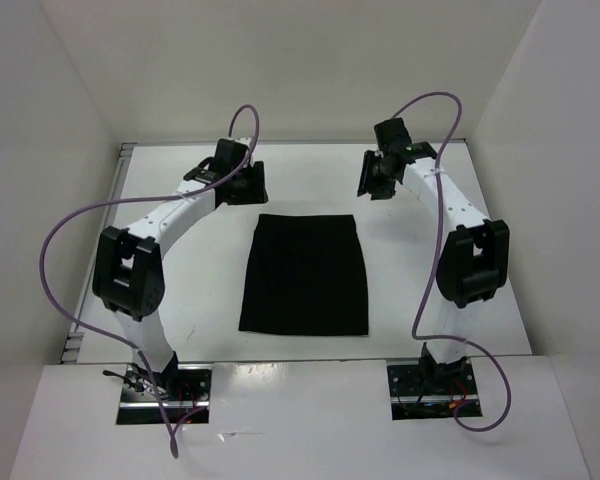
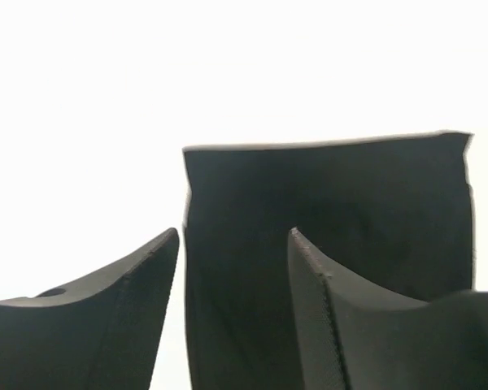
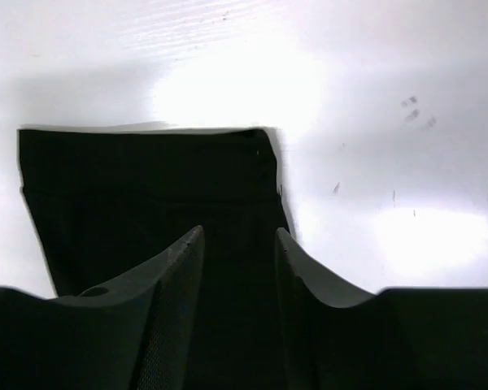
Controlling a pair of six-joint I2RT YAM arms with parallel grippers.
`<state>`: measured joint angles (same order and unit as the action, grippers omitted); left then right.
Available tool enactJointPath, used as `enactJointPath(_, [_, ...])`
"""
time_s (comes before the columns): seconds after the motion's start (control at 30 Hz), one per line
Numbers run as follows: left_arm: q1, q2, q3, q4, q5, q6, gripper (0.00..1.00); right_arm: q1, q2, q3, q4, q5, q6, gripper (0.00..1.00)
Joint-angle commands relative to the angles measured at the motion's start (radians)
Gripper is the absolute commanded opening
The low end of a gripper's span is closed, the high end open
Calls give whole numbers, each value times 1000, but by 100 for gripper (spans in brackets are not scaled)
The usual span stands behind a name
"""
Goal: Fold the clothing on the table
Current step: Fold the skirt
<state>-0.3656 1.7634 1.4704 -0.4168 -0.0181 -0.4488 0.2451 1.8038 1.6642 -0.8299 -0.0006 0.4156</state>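
1. The left tool (image 1: 248, 182) is seen with its jaws rather wide apart, and nothing is held between them. It is positioned above the desk (image 1: 210, 300), and the far left corner of the clothing (image 1: 305, 275) lies just ahead of it and lower.
2. The clothing is laid flat on the desk, between the two tools and on the near side of both. Its narrower far edge is seen close in front of each tool in the wrist views. Whether the cloth is already doubled cannot be told.
3. The right tool (image 1: 378, 178) is also open, somewhat narrower than the left one, and it is empty. The far right corner of the clothing lies just before it.
4. The step in hand is judged to be the taking of the far edge for a fold.
5. For the next move, both tools should be lowered onto the two far corners and closed on the fabric only. The edge should then be carried evenly toward the near edge, so that no skew is made.
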Motion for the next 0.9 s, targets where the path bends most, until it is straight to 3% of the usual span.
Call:
enactJointPath(0.0, [45,100,51,85,61,74,64,-4,80,68,80,-58,-96,47])
enactJointPath(0.17, [132,261,128,85,272,117,67,-35,144,78,124,-88,-115,47])
enactJointPath(0.4, [162,317,88,158,391,127,65,-55,178,78,124,-98,-133,47])
enactJointPath(0.87, [171,373,61,167,393,117,51,-64,227,49,133,-127,-133,45])
